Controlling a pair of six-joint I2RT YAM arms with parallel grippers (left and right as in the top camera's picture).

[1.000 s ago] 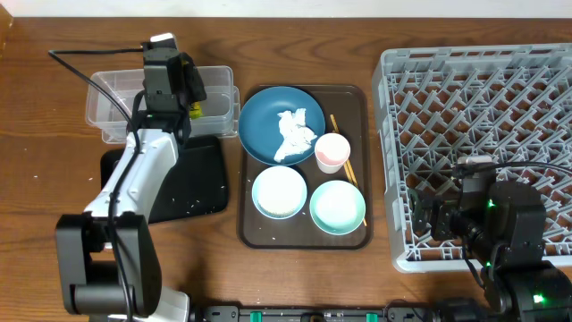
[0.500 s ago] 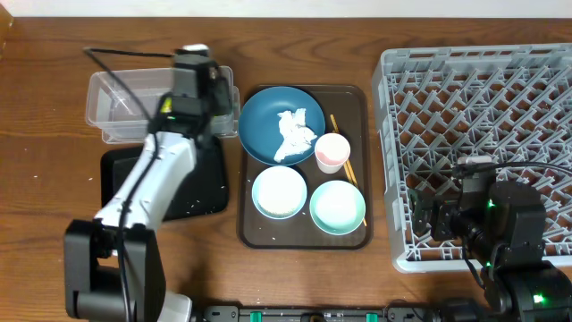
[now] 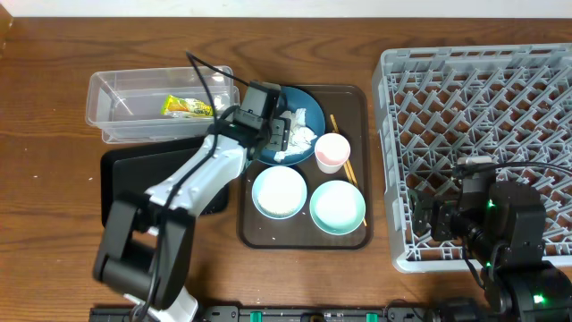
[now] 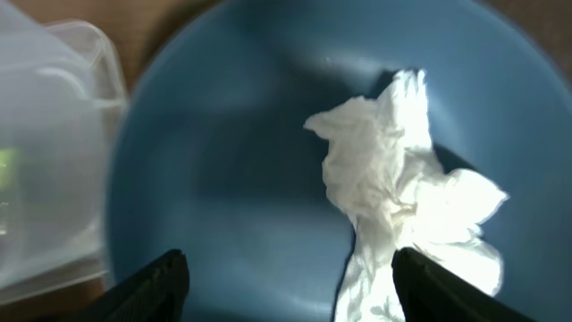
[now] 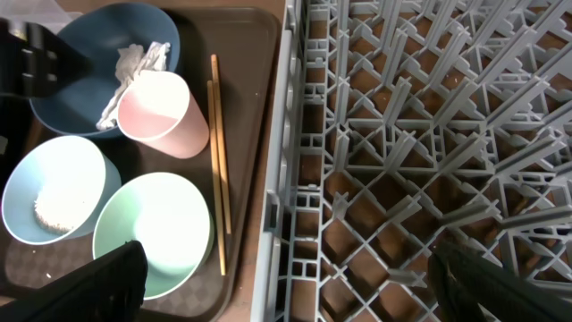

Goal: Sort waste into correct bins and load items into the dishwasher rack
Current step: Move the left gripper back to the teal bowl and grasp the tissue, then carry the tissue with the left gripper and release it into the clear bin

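The yellow-orange snack wrapper (image 3: 189,108) lies inside the clear tub (image 3: 112,122), so one piece of waste looks sorted; everything else appears undone. The crumpled tissue (image 4: 393,188) sits on the dark-blue dish (image 4: 232,152); the left hand (image 4: 290,277) hovers just above it, released, fingers spread wide with nothing between them, probably lining up for the tissue. The black tray (image 3: 134,174) is partly hidden under the left arm, and I can make out nothing in the part that shows. On the brown tray (image 3: 362,161), which rests on the desk, the pale-blue bowl (image 5: 54,179) holds a small heap of rice scraps (image 5: 52,210); the mint-green bowl (image 5: 152,228) looks bare; the pink cup (image 5: 161,112) stands touching the dish's rim; the chopsticks (image 5: 217,152) lie alongside, near the tray's edge. The dishwasher rack (image 3: 483,98) carries no dishes that I can see; the right hand (image 5: 295,268) hangs over its near corner, released and wide, holding nothing. Left to do, by my reckoning: tissue, rice, then all the crockery.
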